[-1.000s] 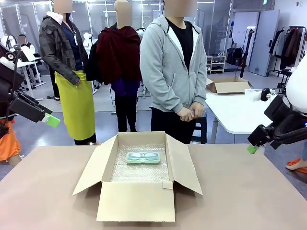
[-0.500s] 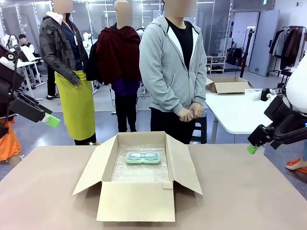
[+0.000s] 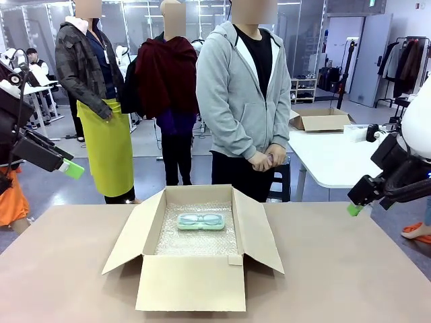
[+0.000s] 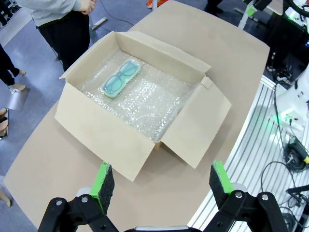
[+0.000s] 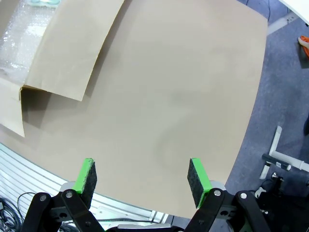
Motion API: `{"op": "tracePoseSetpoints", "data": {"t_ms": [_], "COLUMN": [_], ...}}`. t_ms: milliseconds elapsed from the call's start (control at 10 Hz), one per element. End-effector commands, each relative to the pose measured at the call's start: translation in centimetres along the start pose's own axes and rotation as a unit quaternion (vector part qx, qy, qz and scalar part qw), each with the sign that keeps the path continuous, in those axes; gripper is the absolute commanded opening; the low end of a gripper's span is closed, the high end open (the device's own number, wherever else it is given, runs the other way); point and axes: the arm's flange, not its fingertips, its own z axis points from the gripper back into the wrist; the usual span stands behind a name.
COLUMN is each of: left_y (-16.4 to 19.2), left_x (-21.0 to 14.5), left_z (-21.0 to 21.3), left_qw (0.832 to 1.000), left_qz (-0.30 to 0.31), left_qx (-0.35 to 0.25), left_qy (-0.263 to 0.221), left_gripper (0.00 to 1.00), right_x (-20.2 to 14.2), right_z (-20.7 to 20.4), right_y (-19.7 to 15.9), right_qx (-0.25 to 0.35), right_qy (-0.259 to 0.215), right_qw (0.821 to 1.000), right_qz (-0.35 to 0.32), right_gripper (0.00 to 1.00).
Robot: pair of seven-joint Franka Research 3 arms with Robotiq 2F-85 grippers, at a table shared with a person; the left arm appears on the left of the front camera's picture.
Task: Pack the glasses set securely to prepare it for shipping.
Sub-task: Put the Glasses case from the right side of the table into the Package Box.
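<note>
Nothing has moved in the last second, so packing looks stalled. The left gripper [image 4: 161, 181] holds its fingers spread wide and empty, and the right gripper [image 5: 142, 176] does likewise. The mint case [image 3: 201, 221] lies on bubble wrap [image 3: 195, 243] toward 12 o'clock in the open box [image 3: 192, 282]. The tan worktop [image 3: 337, 269] is bare around the box. A person [image 3: 246, 101] waits at 12 o'clock, with an open lab behind.

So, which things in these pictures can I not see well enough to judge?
- Person's hands, front view: clasped together, so whether they hold anything is hidden.
- Cardboard box, front view: its near wall hides the near part of its floor.
- Mint green case, front view: too small to tell whether it is latched.
</note>
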Motion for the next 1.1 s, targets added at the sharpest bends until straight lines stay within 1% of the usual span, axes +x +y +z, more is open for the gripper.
{"op": "tracePoseSetpoints", "data": {"t_ms": [0, 1000], "left_y": [-0.01, -0.01], "left_x": [-0.04, -0.04], "left_z": [0.10, 0.10], "left_qw": [1.000, 1.000], "left_qz": [-0.002, -0.002], "left_qx": [-0.002, -0.002], "left_qy": [-0.002, -0.002], "left_gripper": [1.00, 1.00], "right_x": [-0.09, -0.09], "right_z": [0.01, 0.01], "right_y": [-0.10, -0.10], "right_qx": [0.000, 0.000], "right_qy": [0.004, 0.004], "right_qw": [1.000, 1.000], "right_qz": [0.001, 0.001], "right_gripper": [0.95, 0.95]}}
